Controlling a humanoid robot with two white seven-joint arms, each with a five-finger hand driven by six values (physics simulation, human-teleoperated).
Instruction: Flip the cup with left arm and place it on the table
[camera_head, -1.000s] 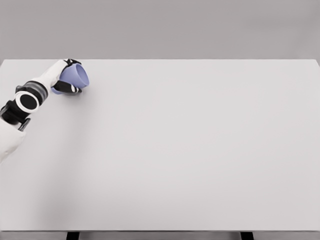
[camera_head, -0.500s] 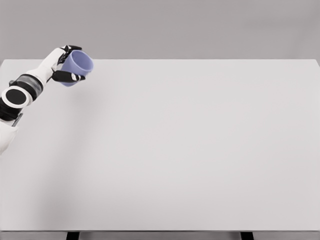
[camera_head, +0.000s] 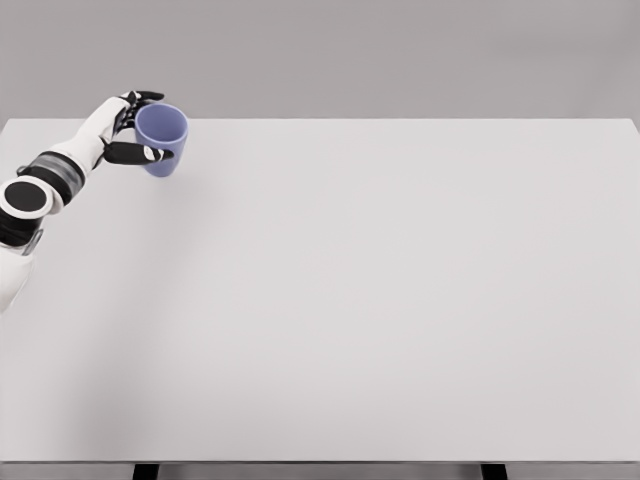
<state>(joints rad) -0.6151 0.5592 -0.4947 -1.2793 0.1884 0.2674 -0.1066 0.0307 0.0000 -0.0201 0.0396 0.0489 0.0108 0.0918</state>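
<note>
Item: blue cup (camera_head: 163, 139) — you find it near the far left corner of the surface (camera_head: 380, 300), mouth turned upward and tipped slightly toward the camera, its interior visible.

Holder: your left hand (camera_head: 128, 128) — fingers curled round the cup's left side, thumb across the near wall, the other dark-tipped fingers at the far rim. Whether the cup's base touches the surface, you cannot tell.

Arm: white, with a dark wrist band, entering from the left edge.

Surface: plain white, with two dark legs at its near edge.
</note>
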